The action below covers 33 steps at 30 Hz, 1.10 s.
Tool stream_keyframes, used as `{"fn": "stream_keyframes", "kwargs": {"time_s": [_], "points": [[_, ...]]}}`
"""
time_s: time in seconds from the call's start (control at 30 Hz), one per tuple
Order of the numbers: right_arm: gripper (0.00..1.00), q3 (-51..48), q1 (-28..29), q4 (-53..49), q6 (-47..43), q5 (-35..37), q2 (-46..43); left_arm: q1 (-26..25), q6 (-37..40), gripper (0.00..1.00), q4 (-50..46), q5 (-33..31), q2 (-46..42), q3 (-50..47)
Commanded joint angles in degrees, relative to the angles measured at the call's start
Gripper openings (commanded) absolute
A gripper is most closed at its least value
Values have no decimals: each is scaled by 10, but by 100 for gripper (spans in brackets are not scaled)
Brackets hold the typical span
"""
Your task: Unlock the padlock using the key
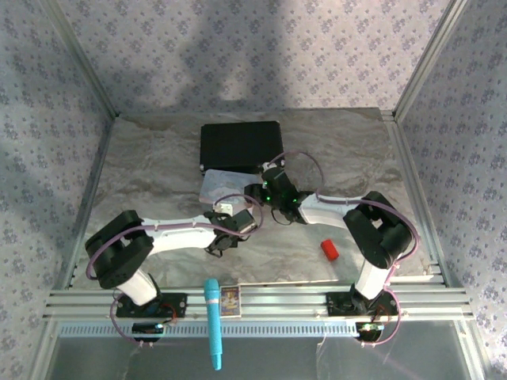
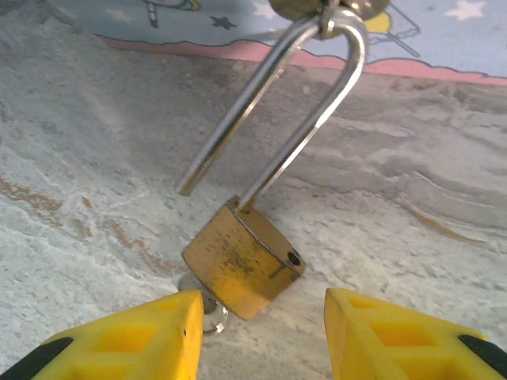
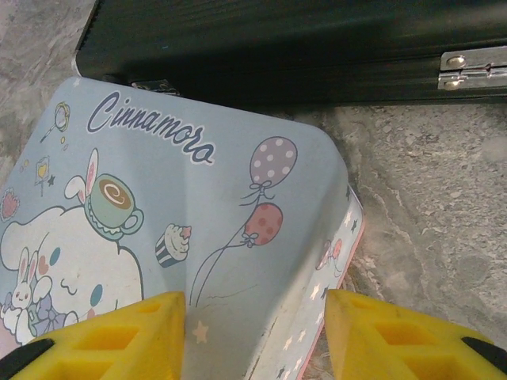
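Note:
In the left wrist view the brass padlock (image 2: 242,261) lies tilted on the table. Its silver shackle (image 2: 317,119) is sprung open: one leg sits in the body, the other ends free, and the bend hooks through the tin's clasp (image 2: 329,12). The key (image 2: 202,307) shows as a silver head under the body, partly behind my left finger (image 2: 135,340). My left gripper (image 2: 261,336) is open, just short of the padlock. My right gripper (image 3: 255,336) is open, straddling a corner of the pale blue tin (image 3: 198,214). From above, the left gripper (image 1: 230,228) and right gripper (image 1: 266,190) flank the tin (image 1: 215,187).
A black case (image 1: 241,146) lies behind the tin, its latches (image 3: 471,70) facing the right wrist. A red cylinder (image 1: 329,250) lies on the table (image 1: 150,182) at the front right. A teal tube (image 1: 212,321) and a small box (image 1: 230,299) sit on the near rail.

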Motion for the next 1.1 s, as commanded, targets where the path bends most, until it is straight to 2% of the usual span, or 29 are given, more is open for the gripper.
{"fn": "stream_keyframes", "kwargs": {"time_s": [0.0, 0.17, 0.23, 0.27, 0.33, 0.4, 0.5, 0.63, 0.77, 0.87, 0.97, 1.0, 1.07], "points": [[50, -21, -20, -114, -10, 30, 28, -6, 3, 45, -1, 15, -24, 10], [53, -12, -29, -115, -25, 17, 19, -6, 10, 45, 15, 23, -46, 6], [60, -8, -28, -113, -42, 5, 10, -4, 16, 51, 22, 28, -69, 1], [65, -4, -28, -117, -50, 1, 6, -3, 20, 58, 25, 30, -80, 0], [80, 11, -28, -131, -69, -2, -4, 0, 29, 84, 35, 31, -115, -7], [87, 19, -27, -139, -87, 2, -19, 7, 36, 99, 44, 35, -155, -16], [99, 33, -20, -158, -115, 30, -52, 33, 43, 100, 54, 46, -228, -32], [99, 46, -1, -188, -128, 108, -115, 84, 50, 100, 56, 53, -332, -58], [99, 22, 24, -181, -167, 153, -191, 150, 75, 100, 49, 78, -404, -79], [99, 11, 22, -185, -158, 117, -218, 207, 101, 100, 56, 137, -425, -94], [99, 68, -18, -282, -136, -44, -173, 237, 100, 100, 72, 161, -422, -108], [95, 88, -20, -299, -126, -69, -158, 240, 98, 100, 76, 163, -417, -112], [92, 92, 5, -299, -111, -55, -147, 245, 92, 100, 78, 163, -406, -114]]}}
